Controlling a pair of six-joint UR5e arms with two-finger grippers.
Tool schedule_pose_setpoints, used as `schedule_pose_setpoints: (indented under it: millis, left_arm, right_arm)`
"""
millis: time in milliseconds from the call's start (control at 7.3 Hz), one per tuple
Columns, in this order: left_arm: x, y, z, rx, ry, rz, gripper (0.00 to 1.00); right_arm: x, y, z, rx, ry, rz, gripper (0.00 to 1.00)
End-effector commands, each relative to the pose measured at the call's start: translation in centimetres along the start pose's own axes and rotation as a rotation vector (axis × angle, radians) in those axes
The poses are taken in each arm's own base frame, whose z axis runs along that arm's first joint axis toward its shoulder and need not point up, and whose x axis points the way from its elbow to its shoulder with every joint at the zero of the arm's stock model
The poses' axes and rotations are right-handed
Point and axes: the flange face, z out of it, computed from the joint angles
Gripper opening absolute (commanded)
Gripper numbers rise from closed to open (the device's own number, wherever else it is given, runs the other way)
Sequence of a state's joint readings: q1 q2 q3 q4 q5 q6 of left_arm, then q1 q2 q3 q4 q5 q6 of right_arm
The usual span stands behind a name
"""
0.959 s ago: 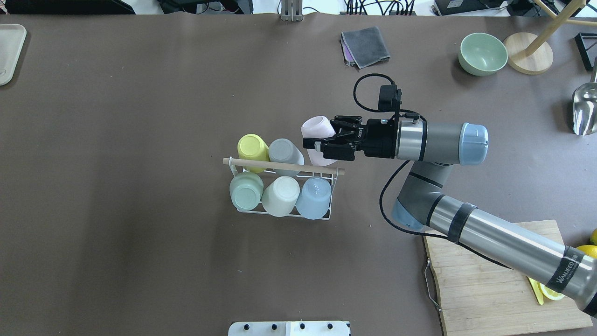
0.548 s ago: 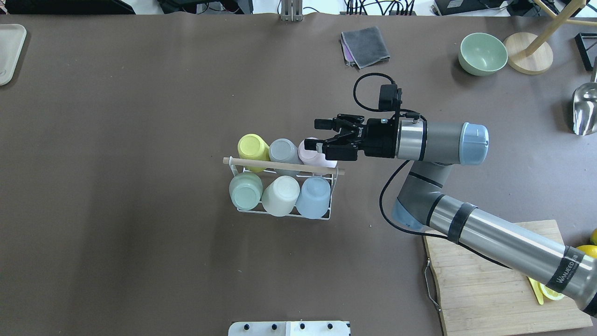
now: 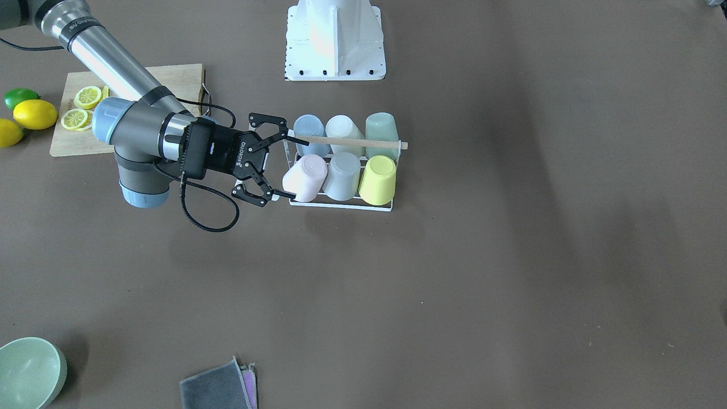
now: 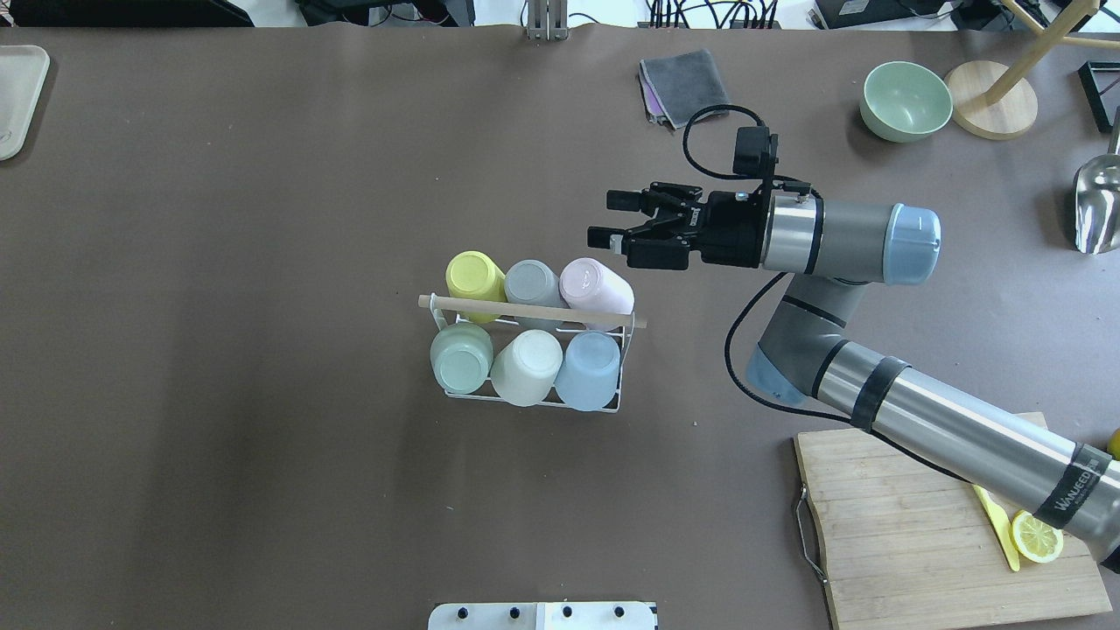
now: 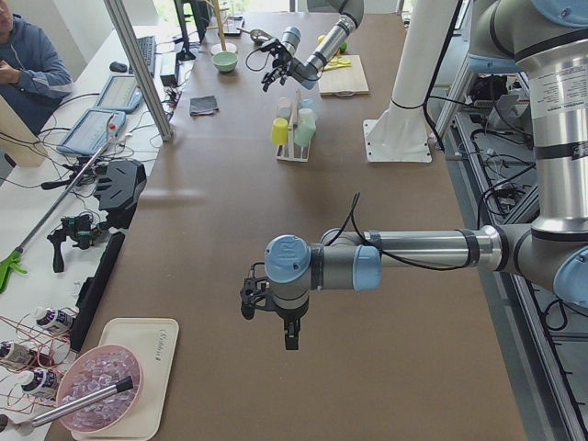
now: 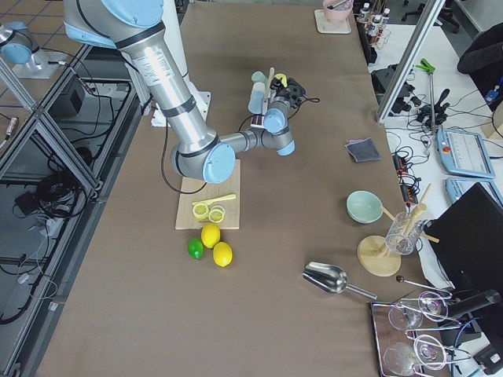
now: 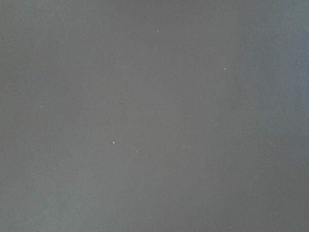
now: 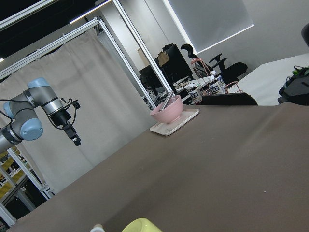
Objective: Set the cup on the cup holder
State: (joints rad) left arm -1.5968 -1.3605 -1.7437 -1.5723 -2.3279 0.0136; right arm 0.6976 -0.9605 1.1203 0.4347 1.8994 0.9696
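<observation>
The pink cup point(image 4: 595, 287) point(image 3: 305, 177) sits upside down and tilted on the back right spot of the cup holder point(image 4: 534, 401), a white wire rack with a wooden rod point(image 4: 525, 310) across its top. Several other cups fill the rack: yellow point(image 4: 475, 274), grey point(image 4: 531, 282), green point(image 4: 462, 356), cream point(image 4: 527, 366) and blue point(image 4: 589, 368). My right gripper point(image 4: 608, 219) point(image 3: 296, 169) is open and empty, apart from the pink cup, just beyond and to the right of it. My left gripper point(image 5: 290, 336) hangs over bare table far to the left; I cannot tell whether it is open or shut.
A grey cloth point(image 4: 685, 87), a green bowl point(image 4: 906, 101), a wooden stand point(image 4: 990, 99) and a metal scoop point(image 4: 1098, 206) lie at the back right. A cutting board point(image 4: 910, 525) with lemon slices is at the front right. A tray point(image 4: 17, 96) is at the far left.
My right gripper opened and let go of the pink cup, which settled onto the rack. The gripper then drew back, away from the rack and to the right.
</observation>
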Motion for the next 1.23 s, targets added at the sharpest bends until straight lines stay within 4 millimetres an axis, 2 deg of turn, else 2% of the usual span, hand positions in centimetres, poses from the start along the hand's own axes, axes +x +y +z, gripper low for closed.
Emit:
schedule_pose_setpoints:
  millis: [0, 137, 411, 548, 685, 959, 1096]
  left_arm:
    - [0.0, 0.0, 0.0, -0.001, 0.001, -0.001, 0.98]
    - [0.0, 0.0, 0.0, -0.001, 0.001, -0.001, 0.98]
    - [0.0, -0.1, 0.0, 0.0, 0.001, 0.001, 0.98]
    - [0.0, -0.1, 0.0, 0.0, 0.001, 0.001, 0.98]
    - [0.0, 0.0, 0.0, -0.001, 0.001, -0.001, 0.98]
    - [0.0, -0.1, 0.0, 0.0, 0.001, 0.001, 0.98]
    - [0.0, -0.1, 0.0, 0.0, 0.001, 0.001, 0.98]
  right_arm:
    - [3.7, -5.0, -2.9, 0.009, 0.142, -0.021, 1.0]
    - [4.5, -6.8, -4.7, -0.01, 0.243, -0.003, 1.0]
    - [4.6, -7.6, -7.8, -0.004, 0.486, 0.04, 1.0]
    - [4.0, -7.6, -8.9, -0.036, 0.568, 0.063, 1.0]
    - [3.4, -7.4, -10.9, -0.067, 0.676, 0.089, 1.0]
    - [1.7, -6.3, -15.0, -0.172, 0.882, 0.159, 1.0]
    - [1.5, -5.7, -16.3, -0.226, 0.955, 0.191, 1.0]
